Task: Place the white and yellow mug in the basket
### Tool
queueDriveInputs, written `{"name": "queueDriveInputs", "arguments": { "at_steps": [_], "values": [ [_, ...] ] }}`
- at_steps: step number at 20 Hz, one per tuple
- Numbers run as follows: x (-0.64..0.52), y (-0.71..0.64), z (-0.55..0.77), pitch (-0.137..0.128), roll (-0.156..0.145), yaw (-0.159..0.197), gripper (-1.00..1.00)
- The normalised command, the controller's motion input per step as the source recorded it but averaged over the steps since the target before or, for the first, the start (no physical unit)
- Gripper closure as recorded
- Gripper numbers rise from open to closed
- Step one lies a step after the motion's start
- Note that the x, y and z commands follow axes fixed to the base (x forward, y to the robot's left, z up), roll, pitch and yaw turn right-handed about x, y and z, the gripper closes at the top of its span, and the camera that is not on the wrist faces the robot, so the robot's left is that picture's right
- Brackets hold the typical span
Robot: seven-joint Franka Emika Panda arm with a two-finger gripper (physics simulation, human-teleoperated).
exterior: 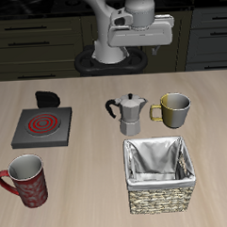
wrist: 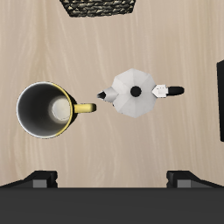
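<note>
Nearest the exterior camera, the basket (exterior: 162, 173) is seen at the desk's (exterior: 91, 183) front edge; square, woven, cloth-lined, nothing in it. Its open top is taken to be why it is set well forward, reachable from above.

At roughly 12 o'clock from the basket, farther back, the moka pot (exterior: 131, 113) is noted; at about 1 o'clock, the white and yellow mug (exterior: 175, 109), upright, mouth open, handle turned toward the pot. Mug and pot are just beside one another, apparently not touching; in the wrist view a narrow gap is seen between the mug's (wrist: 46, 110) handle and the pot's (wrist: 136, 91) spout. An approach from the mug's far side is judged safer, away from the pot.

At 9 o'clock from the basket, the red patterned mug (exterior: 25, 179) is recorded, well apart. At 10 o'clock, a stove plate (exterior: 41, 125) with a red coil.

The gripper (exterior: 142, 33) is held high above the desk's back, over pot and mug. Jaws are spread wide and hold nothing; both fingertips (wrist: 41, 178) show in the wrist view with open space between.

Task judged not yet begun: mug ungrasped, on the desk, outside the basket
</note>
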Motion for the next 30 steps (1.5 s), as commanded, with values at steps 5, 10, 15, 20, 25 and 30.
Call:
{"name": "queueDriveInputs", "arguments": {
  "at_steps": [5, 10, 15, 20, 25, 30],
  "values": [
    [0.22, 0.33, -0.13, 0.024, 0.005, -0.013, -1.0],
    [0.12, 0.18, -0.05, -0.006, -0.017, -0.036, -1.0],
    [0.07, 0.13, -0.06, 0.002, -0.003, -0.016, -1.0],
    [0.08, 0.09, -0.07, -0.006, -0.029, -0.027, -1.0],
    [0.0, 0.17, -0.24, -0.001, -0.009, -0.006, -1.0],
    [-0.07, 0.16, -0.12, -0.066, -0.035, 0.005, -1.0]
  ]
}}
